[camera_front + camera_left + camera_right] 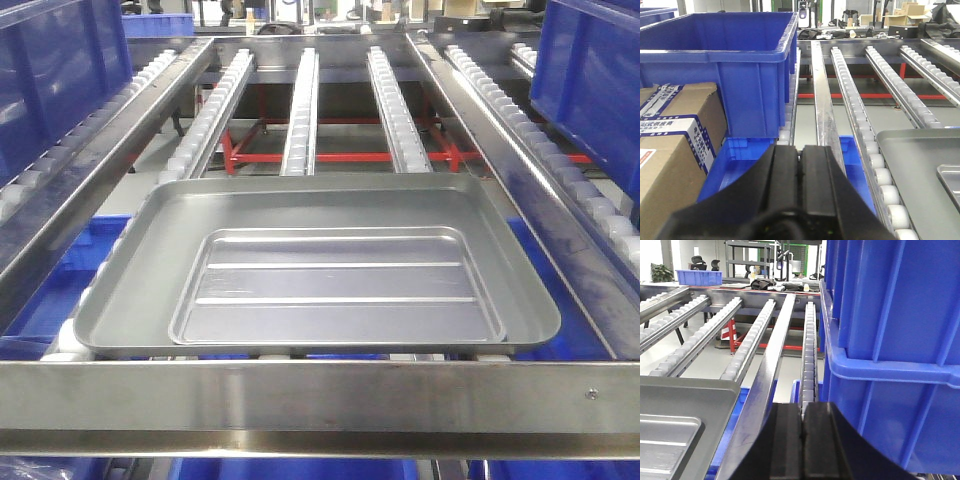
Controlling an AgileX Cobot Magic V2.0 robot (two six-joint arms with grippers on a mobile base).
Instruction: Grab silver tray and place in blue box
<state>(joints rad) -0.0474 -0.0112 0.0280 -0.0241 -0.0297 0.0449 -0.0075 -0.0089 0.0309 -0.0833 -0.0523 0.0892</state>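
Note:
The silver tray (335, 285), small, shiny and with two long ridges, lies inside a larger plain silver tray (140, 250) on the roller rack. Its corner shows in the left wrist view (951, 181) and in the right wrist view (662, 440). A deep blue box (715, 60) stands on the left lane, and another blue box (890, 340) stands on the right lane. My left gripper (800, 148) is shut and empty, left of the trays. My right gripper (802, 408) is shut and empty, right of the trays, beside the right blue box. Neither gripper shows in the front view.
Steel roller rails (300, 110) run away from me, and a steel crossbar (320, 395) spans the front. Cardboard boxes (675, 150) sit left of my left gripper. More blue bins (60, 290) lie below the rack. A red frame (350, 157) stands beneath.

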